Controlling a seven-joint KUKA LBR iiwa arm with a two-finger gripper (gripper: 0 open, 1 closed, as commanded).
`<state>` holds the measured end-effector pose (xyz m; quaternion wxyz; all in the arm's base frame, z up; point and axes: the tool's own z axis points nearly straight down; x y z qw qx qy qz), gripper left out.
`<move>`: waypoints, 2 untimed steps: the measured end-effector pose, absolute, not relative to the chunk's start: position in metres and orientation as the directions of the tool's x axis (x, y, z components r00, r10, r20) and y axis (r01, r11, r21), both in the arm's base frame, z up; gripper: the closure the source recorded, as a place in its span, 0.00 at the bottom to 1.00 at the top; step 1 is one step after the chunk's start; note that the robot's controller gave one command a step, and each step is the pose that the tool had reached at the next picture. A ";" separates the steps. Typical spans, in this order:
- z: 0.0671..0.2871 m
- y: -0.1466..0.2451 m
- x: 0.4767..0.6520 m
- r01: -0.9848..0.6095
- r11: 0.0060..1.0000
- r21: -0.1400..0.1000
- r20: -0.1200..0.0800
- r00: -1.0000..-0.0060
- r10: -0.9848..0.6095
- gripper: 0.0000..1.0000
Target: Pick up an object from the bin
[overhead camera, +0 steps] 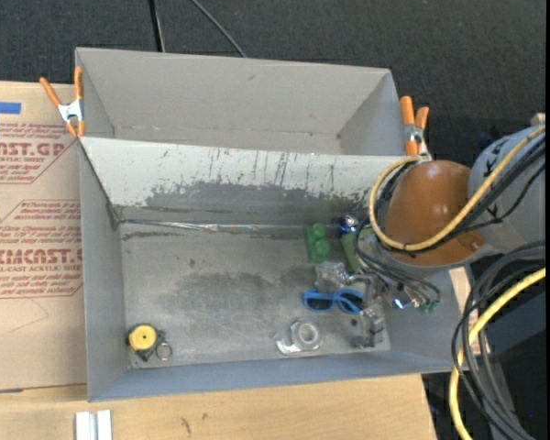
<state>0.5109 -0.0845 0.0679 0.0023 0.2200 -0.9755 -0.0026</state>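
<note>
My gripper (378, 293) reaches down into the right end of the bin, below the arm's orange cover. A blue plastic piece (333, 299) lies right beside it on the left, touching or nearly so. A green cylindrical thing (318, 241) stands just behind that, near the back wall. A small clear, glassy thing (331, 270) sits between the green and the blue one. A silvery ring-shaped thing (300, 336) lies near the front wall, left of the gripper.
A yellow round disc (142, 338) and a small grey ring (162, 350) lie in the front left corner. The orange cover and yellow and black cables hang over the bin's right wall. Bare floor spans the middle and left.
</note>
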 end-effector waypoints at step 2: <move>0.235 -0.109 0.523 -0.435 0.901 -0.007 -0.009 -0.901 -0.435 1.00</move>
